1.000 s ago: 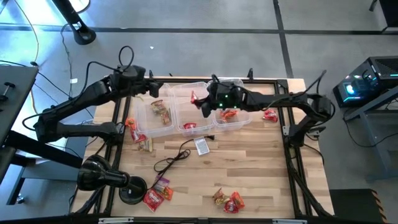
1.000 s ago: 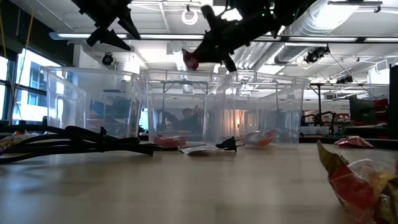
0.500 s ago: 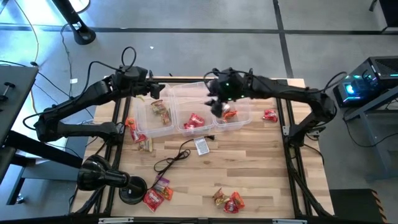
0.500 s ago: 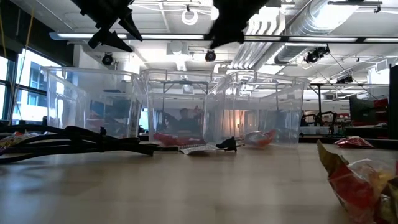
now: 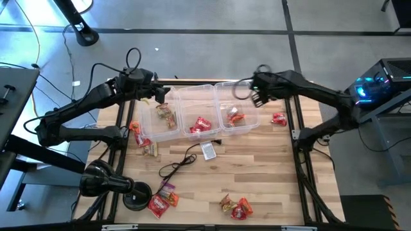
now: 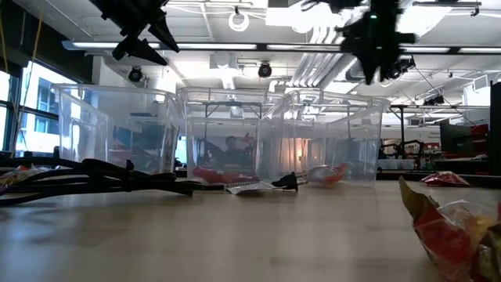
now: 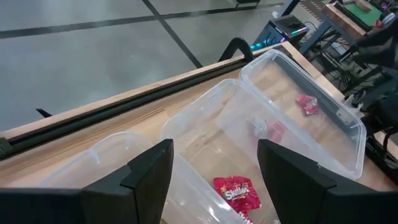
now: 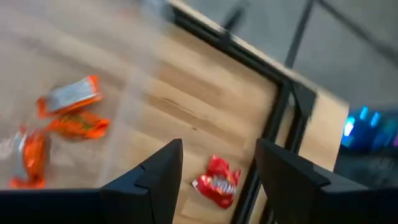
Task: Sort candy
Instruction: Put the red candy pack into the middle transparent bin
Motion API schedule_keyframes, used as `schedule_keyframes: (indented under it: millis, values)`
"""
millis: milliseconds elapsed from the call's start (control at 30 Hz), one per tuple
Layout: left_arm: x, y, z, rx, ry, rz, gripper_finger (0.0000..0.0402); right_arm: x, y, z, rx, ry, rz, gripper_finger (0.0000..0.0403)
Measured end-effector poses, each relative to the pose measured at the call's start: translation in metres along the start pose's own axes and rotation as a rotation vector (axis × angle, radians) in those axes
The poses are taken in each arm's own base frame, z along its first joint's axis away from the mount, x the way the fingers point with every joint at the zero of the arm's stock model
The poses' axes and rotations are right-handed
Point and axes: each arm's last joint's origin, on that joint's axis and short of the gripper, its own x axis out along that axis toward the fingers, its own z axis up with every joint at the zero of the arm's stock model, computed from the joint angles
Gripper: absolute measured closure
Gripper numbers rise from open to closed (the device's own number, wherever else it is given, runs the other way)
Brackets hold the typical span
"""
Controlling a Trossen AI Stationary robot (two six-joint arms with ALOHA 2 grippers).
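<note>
Three clear bins stand side by side at the table's far side: left [image 5: 159,122], middle [image 5: 196,112] and right [image 5: 239,106]. Brown-gold candy [image 5: 167,117] lies in the left bin, red candy [image 5: 200,125] in the middle one and orange-red candy [image 5: 236,117] in the right one. My left gripper [image 5: 159,97] hangs open above the left bin's far end, its fingers [image 7: 149,171] apart and nothing between them. My right gripper [image 5: 255,97] hangs open over the right bin's right end, tipped downward, holding nothing. A loose red candy [image 8: 217,180] lies on the table beyond that bin.
Loose candy lies on the table: one piece at right [image 5: 278,119], some left of the bins [image 5: 138,133], and some near the front edge [image 5: 160,199] [image 5: 234,206]. A grey tag [image 5: 209,151] with a black cable [image 5: 176,165] lies mid-table. A black round stand [image 5: 106,185] sits front left.
My right gripper held a red candy above the middle bin, then let it go. The candy fell into that bin. The gripper then swung toward the table's right edge past the right bin, and tipped to point more steeply down.
</note>
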Motion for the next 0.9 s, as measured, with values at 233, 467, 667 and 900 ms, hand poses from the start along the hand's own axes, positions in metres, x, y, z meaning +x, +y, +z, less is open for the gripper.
schedule_keyframes:
  millis: [233,467,667,900]
  values:
    - [0.0,0.0,0.0,0.025,-0.001,0.0,0.0174,0.041,-0.042,-0.056,0.437,0.185,-0.016,0.0206]
    - [0.0,-0.001,0.0,0.05,0.013,-0.03,0.0174,0.107,-0.027,-0.096,0.728,0.275,0.003,0.0206]
    - [0.0,-0.002,-0.001,0.05,0.029,-0.063,0.0174,0.152,-0.025,-0.127,1.028,0.207,-0.169,0.0206]
    - [0.0,-0.002,-0.001,0.049,0.034,-0.074,0.0174,0.177,-0.029,-0.144,1.117,0.168,-0.199,0.0206]
